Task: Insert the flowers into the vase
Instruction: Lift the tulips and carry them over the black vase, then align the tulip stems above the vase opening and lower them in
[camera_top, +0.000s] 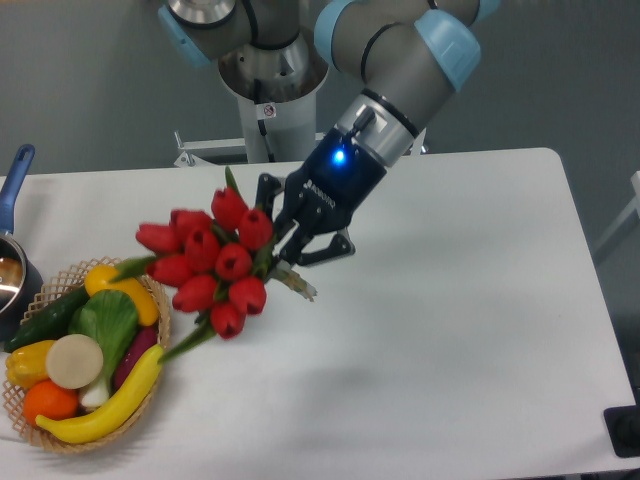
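Note:
A bunch of red tulip flowers (205, 265) with green stems and leaves hangs in the air over the left middle of the white table (470, 330). The buds point left and the cut stem ends stick out to the lower right. My gripper (285, 253) is shut on the stems just right of the buds, tilted toward the left. The vase is hidden behind the flowers.
A wicker basket (62, 441) of fruit and vegetables stands at the front left, just below the buds. A blue-handled pot (14, 180) sits at the left edge. The arm's base (270, 105) rises behind the table. A black object (624, 430) is at the front right corner.

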